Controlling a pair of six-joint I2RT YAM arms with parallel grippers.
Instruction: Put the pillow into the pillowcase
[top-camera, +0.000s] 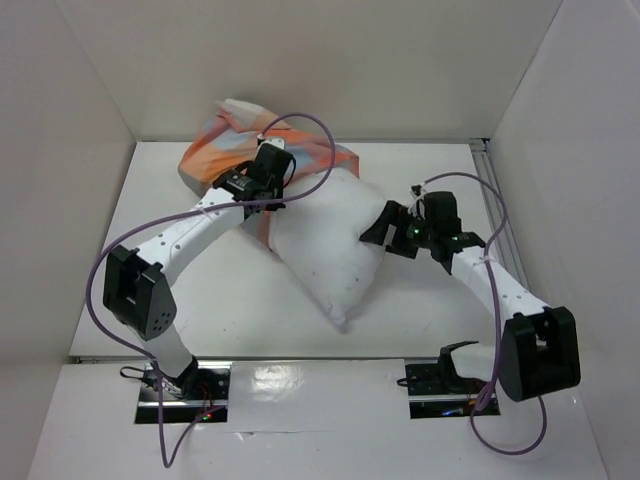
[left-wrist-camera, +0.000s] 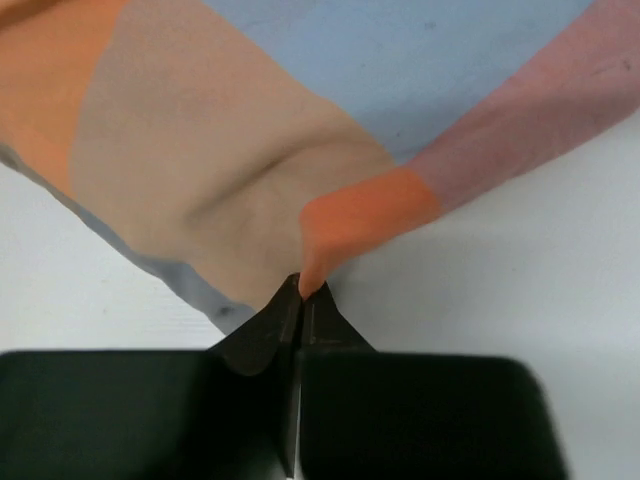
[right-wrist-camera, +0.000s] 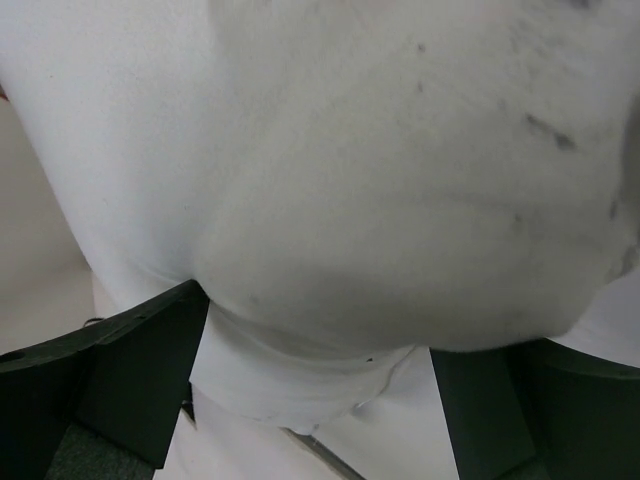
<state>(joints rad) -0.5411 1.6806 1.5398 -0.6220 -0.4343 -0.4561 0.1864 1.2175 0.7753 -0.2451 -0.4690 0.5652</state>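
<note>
Orange checked cloth is pinched between the tips of the left gripper, whose jaws are pressed together on a small fold at the edge of the pillowcase. Only a nip of fabric is taken, and it cannot be told whether one layer or both are caught. For the step in hand, judged to be the opening of the sack's mouth, a single layer should be lifted clear of the table so that a gap is made. The pull should be kept gentle, since so thin a hold at the fingertips could easily be lost. The right gripper is spread wide, with a plump edge of the pillow bulging between its fingers; whether they press on it cannot be told. A firm bite on that edge would be wanted before the cushion is driven toward the opening. From above, the pillowcase is seen bunched just left of centre on the table, against the back wall, just beyond the left gripper. The pillow is laid slantwise in the middle, its far end reaching the checked cloth beside the left gripper and its right side met by the right gripper. Most of the pillow is plainly outside the sack.
</note>
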